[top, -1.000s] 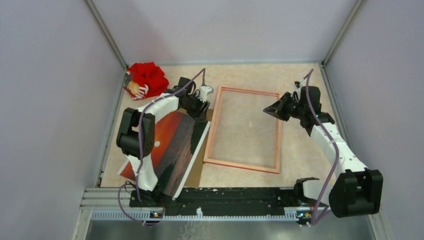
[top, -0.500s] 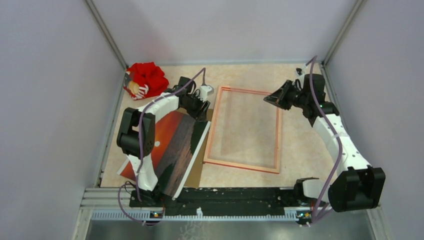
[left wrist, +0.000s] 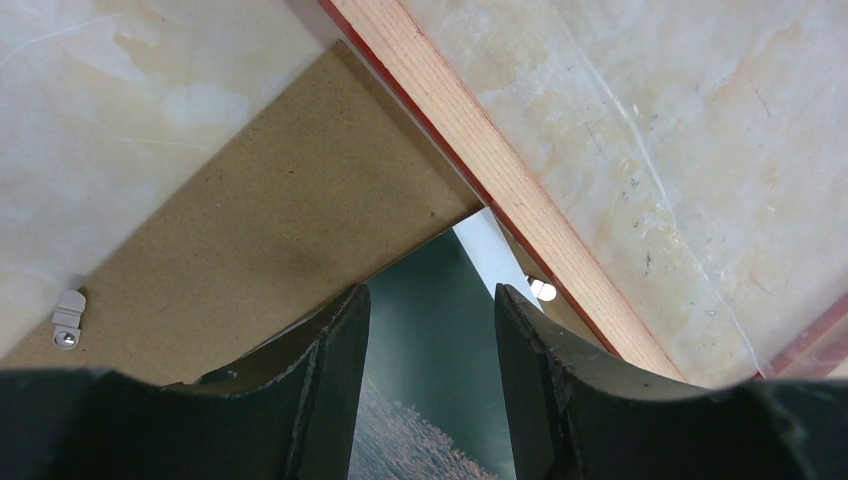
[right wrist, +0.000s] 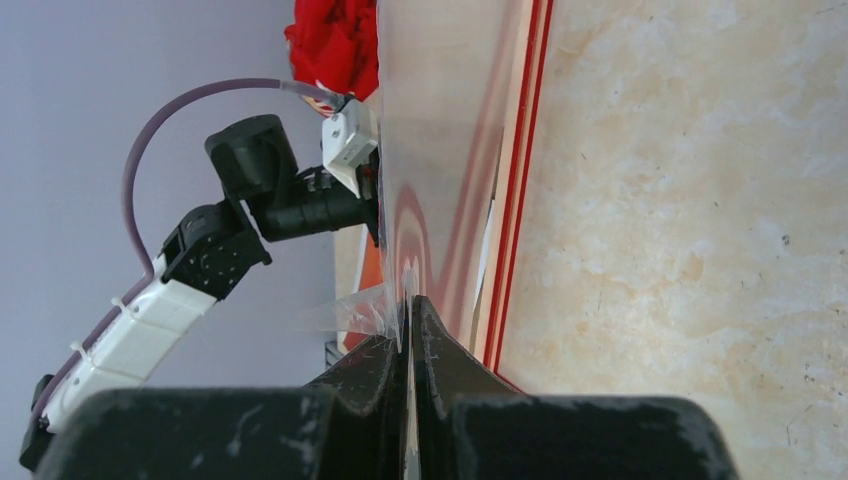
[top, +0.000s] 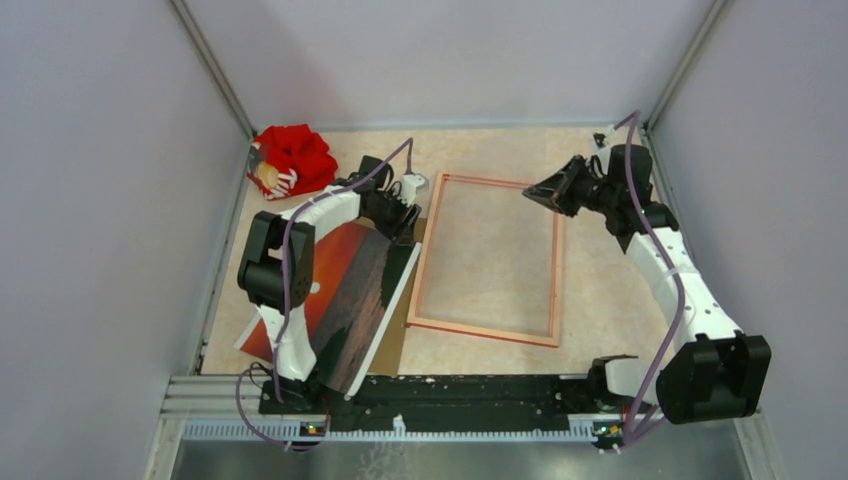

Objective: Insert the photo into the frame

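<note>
The thin rectangular picture frame (top: 482, 332), pale wood side up with a red edge showing, lies flat in the middle of the beige marbled desk (top: 600, 290). The large sunset photo (top: 350, 285), red-orange with dark bands and a white border, lies picture side up just left of the frame. It rests on a plain brown hardboard panel (left wrist: 250, 250), and part of it is hidden under the left arm. The photo is not in the frame; its far right corner is near the frame's left bar.

The left fingers (left wrist: 330, 380) hang released above that corner of the photo. In the left wrist view the dark corner of the print shows in the gap between them, with nothing clamped. A small metal clip (left wrist: 67, 320) sits on the hardboard off to one side.

The right fingers (right wrist: 440, 360) are clenched on the edge of a thin clear sheet (right wrist: 440, 120) at the frame's far right corner. The sheet seems to be raised at that end and slanting down over the frame's opening, though its see-through surface makes the far edge hard to trace.

A crumpled red cloth bundle (top: 295, 158) lies in the far left corner of the desk, well apart from the frame.
</note>
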You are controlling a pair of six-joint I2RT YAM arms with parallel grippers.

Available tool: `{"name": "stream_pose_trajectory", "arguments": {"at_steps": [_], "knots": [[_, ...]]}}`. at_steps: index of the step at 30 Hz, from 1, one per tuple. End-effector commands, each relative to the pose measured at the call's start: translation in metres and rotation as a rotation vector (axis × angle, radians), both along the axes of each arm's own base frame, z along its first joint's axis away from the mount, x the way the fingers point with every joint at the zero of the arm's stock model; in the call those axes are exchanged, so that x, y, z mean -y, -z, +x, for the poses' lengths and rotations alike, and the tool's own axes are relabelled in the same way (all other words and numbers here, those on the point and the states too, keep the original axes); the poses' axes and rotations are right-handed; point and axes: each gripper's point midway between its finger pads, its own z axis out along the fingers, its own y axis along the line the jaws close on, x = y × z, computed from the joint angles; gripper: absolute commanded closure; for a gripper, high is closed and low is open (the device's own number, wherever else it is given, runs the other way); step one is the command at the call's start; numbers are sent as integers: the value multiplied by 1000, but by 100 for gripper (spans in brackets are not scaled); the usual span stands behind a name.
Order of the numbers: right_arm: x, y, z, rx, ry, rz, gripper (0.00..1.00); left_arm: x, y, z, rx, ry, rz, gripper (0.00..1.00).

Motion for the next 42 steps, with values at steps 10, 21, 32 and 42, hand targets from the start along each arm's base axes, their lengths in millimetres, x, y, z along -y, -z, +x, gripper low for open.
{"name": "stream_pose_trajectory", "arguments": {"at_steps": [10, 21, 32, 42], "knots": [[-12, 3, 2, 133, -81, 20, 100, 5, -12, 6, 49, 23, -30, 44], [-8, 29, 3, 70, -30, 18, 100, 10, -12, 2, 44, 34, -44, 44], [-4, 36, 1, 38, 27, 48, 100, 15, -9, 1, 63, 49, -41, 44], [-1, 31, -5, 44, 59, 61, 100, 23, -15, 11, 97, 53, -49, 45]]}}
